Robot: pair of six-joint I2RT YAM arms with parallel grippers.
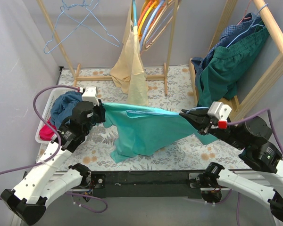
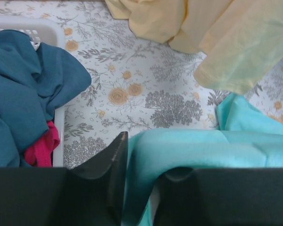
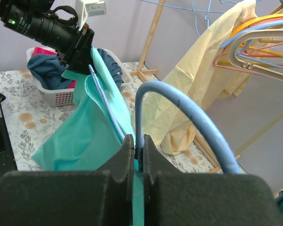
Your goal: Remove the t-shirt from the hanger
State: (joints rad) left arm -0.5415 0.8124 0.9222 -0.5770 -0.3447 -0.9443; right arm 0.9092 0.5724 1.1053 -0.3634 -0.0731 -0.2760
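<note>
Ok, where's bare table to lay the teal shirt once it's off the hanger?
Bare tablecloth shows between the basket and the yellow garment, and at the near edge right of the teal shirt. Crowded: the full basket, the hanging clothes back right.

Between left gripper point(image 1: 102, 112) and right gripper point(image 1: 183, 114), teal cotton t-shirt point(image 1: 141, 129) on blue wire hanger point(image 3: 139, 117); far left, white plastic laundry basket point(image 1: 43, 115); behind, cream garment point(image 1: 132, 70) on wooden rack point(image 1: 170, 47).

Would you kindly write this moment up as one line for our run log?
left tool: gripping teal t-shirt | right tool: shut on blue hanger | t-shirt: stretched between both tools
</note>
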